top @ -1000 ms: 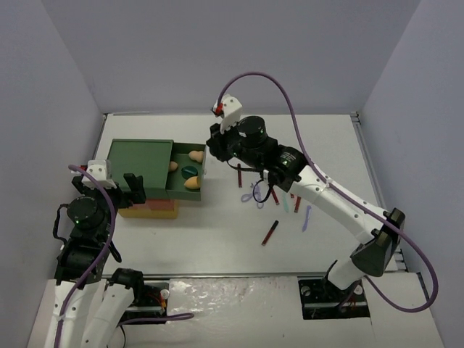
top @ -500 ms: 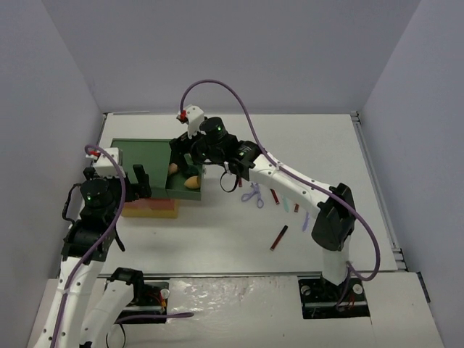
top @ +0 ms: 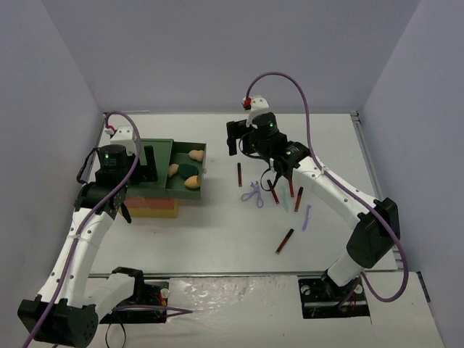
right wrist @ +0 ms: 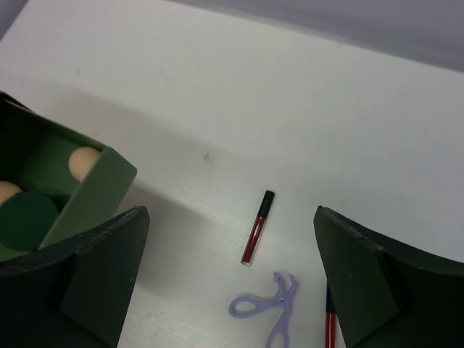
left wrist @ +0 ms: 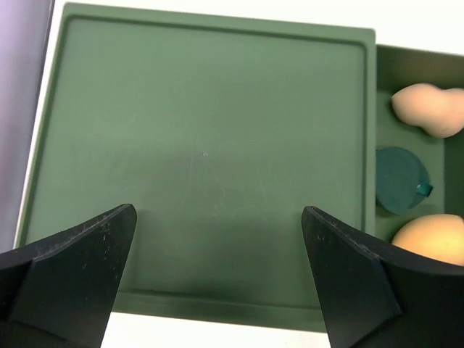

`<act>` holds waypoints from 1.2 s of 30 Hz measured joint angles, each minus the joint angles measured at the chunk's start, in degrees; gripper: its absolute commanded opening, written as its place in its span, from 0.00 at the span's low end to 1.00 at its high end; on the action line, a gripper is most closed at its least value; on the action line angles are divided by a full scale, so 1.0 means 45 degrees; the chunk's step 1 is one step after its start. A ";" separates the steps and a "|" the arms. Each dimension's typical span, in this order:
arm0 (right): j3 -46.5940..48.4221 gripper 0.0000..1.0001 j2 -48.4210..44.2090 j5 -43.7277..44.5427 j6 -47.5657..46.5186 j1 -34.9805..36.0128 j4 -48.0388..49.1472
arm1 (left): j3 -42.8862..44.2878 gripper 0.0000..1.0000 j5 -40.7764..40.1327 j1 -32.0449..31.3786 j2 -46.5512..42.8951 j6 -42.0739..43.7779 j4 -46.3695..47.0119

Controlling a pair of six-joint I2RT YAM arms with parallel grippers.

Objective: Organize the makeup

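Because peach sponges [top: 196,155] and a dark green disc [top: 189,170] lie in the open green drawer [top: 204,171], left of centre in the overhead view, the sorting looks partly done. To their right, loose on the table [top: 217,232], wait dark-red sticks [top: 239,174], a lavender scissor-like tool [top: 252,194] and a lavender stick [top: 307,217]. The right gripper [right wrist: 229,214] hangs over the nearest stick, jaws wide and empty, likely lining up a pick. The left gripper [left wrist: 217,212], equally spread and holding nothing, hovers above the drawer box [left wrist: 203,145], perhaps to steady it.
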 measured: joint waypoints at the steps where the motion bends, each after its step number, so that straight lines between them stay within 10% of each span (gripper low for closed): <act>1: -0.0253 0.94 0.0040 0.0030 0.0108 0.0008 -0.0046 | 0.0000 0.97 -0.0015 0.0000 0.0125 -0.0001 -0.0064; 36: 0.2739 0.94 0.4821 -0.2587 0.1487 0.2007 0.0867 | -0.0034 0.97 0.0859 0.0432 0.0520 -0.0384 0.0248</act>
